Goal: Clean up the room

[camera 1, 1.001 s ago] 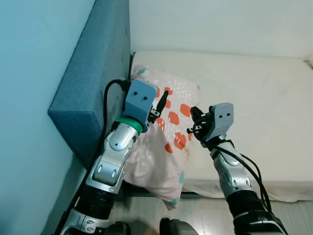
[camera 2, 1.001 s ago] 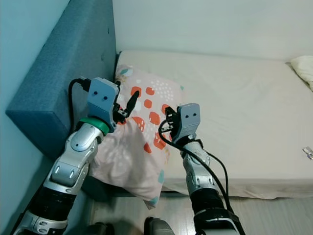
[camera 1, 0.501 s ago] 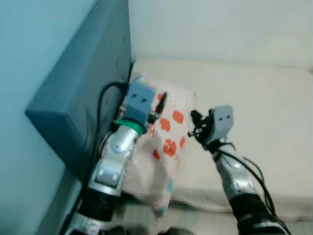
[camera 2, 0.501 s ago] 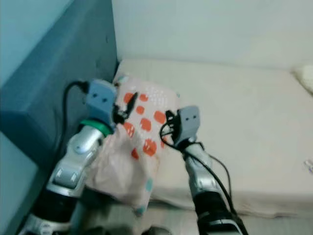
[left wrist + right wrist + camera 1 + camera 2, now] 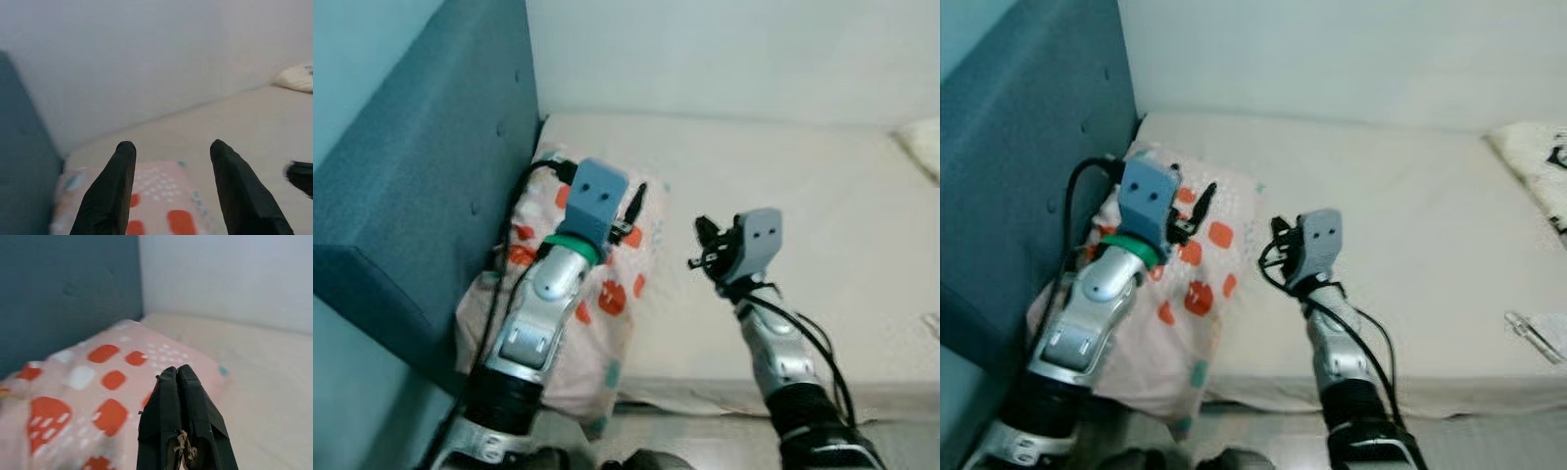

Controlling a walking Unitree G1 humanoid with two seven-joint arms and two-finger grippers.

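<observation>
A pale pink pillow (image 5: 607,294) with red and teal patches lies at the bed's left end against the blue headboard (image 5: 421,196), its near corner hanging over the mattress edge. My left gripper (image 5: 631,211) is held well above the pillow, open, with nothing between its fingers (image 5: 120,186). My right gripper (image 5: 703,245) is held over the bare mattress just right of the pillow, shut and empty; in the right wrist view its closed fingertips (image 5: 177,374) point at the pillow (image 5: 98,401).
The cream mattress (image 5: 822,196) stretches to the right, with a white wall behind it. A second light pillow (image 5: 1533,166) lies at the far right, and a small clear object (image 5: 1533,328) sits near the front edge. The floor shows below.
The whole view has swung, and the frames are blurred. The pillow still lies against the headboard, and my right gripper stands clear of it to the right.
</observation>
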